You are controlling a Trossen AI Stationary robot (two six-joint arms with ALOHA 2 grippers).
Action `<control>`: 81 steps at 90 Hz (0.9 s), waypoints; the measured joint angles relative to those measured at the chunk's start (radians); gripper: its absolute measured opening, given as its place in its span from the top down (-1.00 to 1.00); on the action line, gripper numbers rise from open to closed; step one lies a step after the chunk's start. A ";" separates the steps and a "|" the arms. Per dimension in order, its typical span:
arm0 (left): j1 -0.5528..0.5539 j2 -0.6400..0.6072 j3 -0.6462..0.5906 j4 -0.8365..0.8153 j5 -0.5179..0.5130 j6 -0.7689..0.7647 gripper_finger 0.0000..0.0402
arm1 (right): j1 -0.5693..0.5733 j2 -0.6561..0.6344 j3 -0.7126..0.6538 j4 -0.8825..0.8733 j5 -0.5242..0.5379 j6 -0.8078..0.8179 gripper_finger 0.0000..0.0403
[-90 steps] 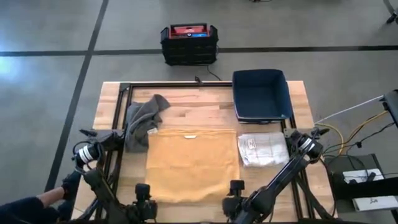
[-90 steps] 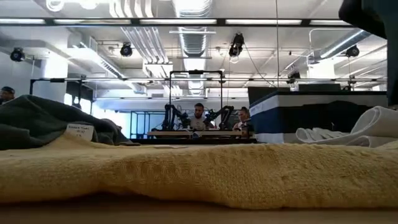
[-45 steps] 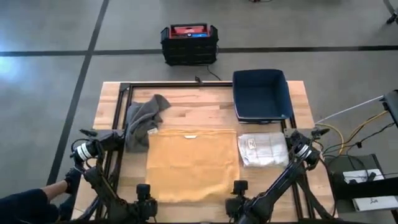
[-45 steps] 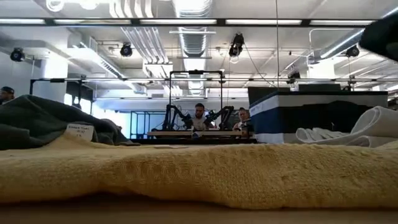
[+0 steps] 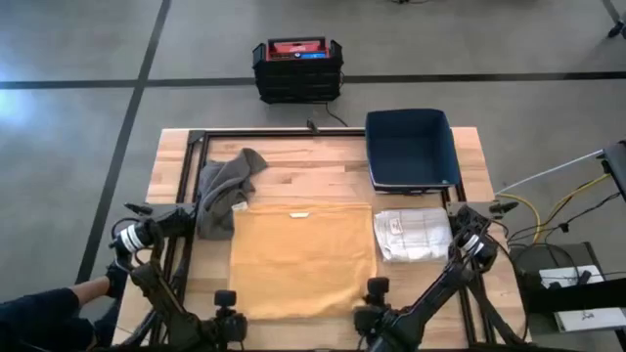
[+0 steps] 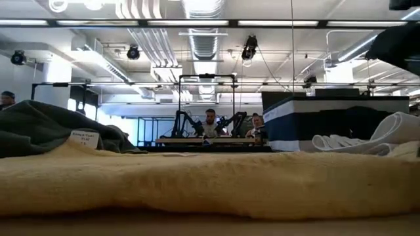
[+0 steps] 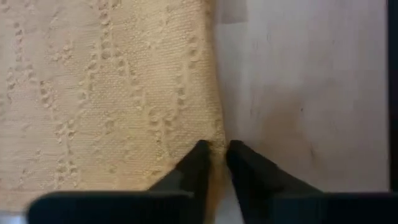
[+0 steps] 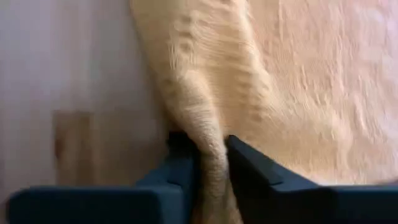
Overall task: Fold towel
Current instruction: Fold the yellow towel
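step: near-edge grab | yellow towel flat mid-table | my left gripper nipping its near-left corner, my right gripper clamped on near-right corner | change: right corner newly bunched, lift can start

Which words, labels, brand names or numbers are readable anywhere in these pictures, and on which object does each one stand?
No text can be read with certainty.
White tag on the crumpled grey towel: printed lines, too small to read.
Small label at the far edge of the flat yellow towel: too small to read.
Label on the folded white towel: blurred.
Red top of the black crate on the floor: marks unreadable.
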 joint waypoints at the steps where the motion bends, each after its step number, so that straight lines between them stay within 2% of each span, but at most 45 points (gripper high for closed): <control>1: 0.000 0.000 0.000 0.000 -0.001 0.000 0.93 | 0.001 -0.001 0.000 -0.007 0.000 0.008 0.82; 8: -0.004 -0.008 0.000 -0.009 -0.004 -0.014 0.96 | 0.013 -0.010 -0.004 -0.038 -0.011 0.028 0.96; 33: -0.043 -0.054 0.014 -0.070 -0.024 -0.138 1.00 | 0.072 -0.032 0.026 -0.030 -0.069 0.089 0.98; 52: -0.057 -0.048 0.029 -0.033 0.025 -0.204 1.00 | 0.113 -0.033 0.031 -0.016 -0.078 0.136 1.00; 64: -0.073 -0.048 0.097 -0.042 0.067 -0.237 1.00 | 0.136 -0.043 0.031 0.002 -0.139 0.149 1.00; 81: -0.092 -0.051 0.222 -0.063 0.052 -0.265 1.00 | 0.152 -0.048 0.097 0.015 -0.197 0.083 1.00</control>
